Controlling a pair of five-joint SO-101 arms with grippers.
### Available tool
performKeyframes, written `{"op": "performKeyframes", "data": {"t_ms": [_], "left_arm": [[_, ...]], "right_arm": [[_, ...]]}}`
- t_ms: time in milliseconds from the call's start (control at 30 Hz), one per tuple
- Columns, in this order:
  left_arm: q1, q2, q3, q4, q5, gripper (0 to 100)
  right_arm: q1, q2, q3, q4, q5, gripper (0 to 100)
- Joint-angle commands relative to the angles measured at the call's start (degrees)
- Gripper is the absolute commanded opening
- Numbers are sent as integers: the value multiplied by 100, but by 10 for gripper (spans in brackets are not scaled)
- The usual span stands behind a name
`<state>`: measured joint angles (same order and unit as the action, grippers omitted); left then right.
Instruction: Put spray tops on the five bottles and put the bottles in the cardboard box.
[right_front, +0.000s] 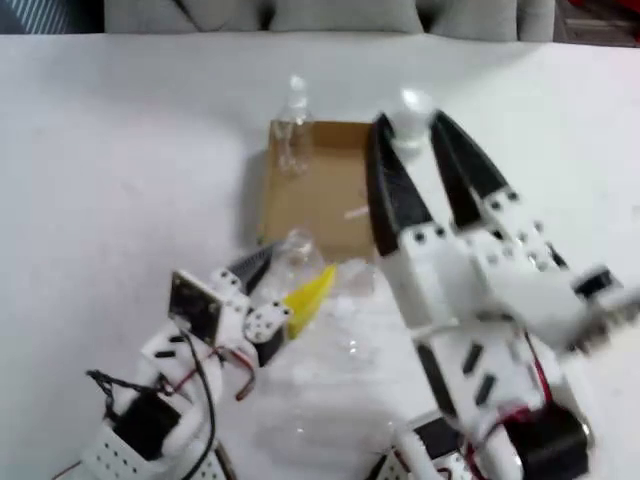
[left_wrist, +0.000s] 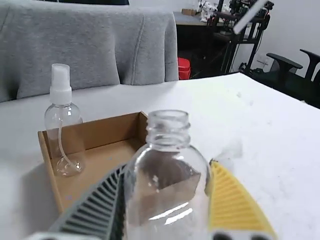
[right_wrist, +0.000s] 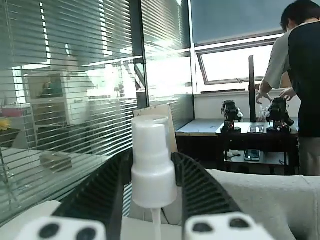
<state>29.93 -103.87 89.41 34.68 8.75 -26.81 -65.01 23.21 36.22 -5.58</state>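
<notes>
white table (right_front: 120, 160) – grey sofa (left_wrist: 90, 45) behind, blinds (right_wrist: 75, 65) on windows (right_wrist: 235, 62) w/ daylight, black office chair (left_wrist: 289, 64).

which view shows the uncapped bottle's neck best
The left wrist view: the uncapped bottle stands close and central, its threaded neck plain, held in the left gripper. The high view shows the bottle as a faint clear shape. The right wrist view faces the spray top instead.

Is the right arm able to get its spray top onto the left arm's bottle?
Probably yes: the bottle has a bare open neck, and nothing stands between it and the right gripper holding the spray top.
</notes>
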Motion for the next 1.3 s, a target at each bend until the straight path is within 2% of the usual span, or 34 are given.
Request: {"op": "performKeyframes", "data": {"t_ms": [0,167,433,733,933,1267], "left_arm": [[40,-75,-35,-18,44,20],[22,-75,-18,-18,44,20],[22,-75,0,-18,44,20],[22,-75,281,-62,35,20],[22,-75,290,-62,35,20],[13,-75,290,-62,35,20]], "right_arm": [[-251,444,-35,-330,-62,17],[-593,971,-70,-409,-62,16],[-646,1473,-70,-418,-62,16],[-646,1473,-360,-338,-62,16],[-760,1464,-695,347,-62,16],[-787,1138,-273,558,-62,18]]}}
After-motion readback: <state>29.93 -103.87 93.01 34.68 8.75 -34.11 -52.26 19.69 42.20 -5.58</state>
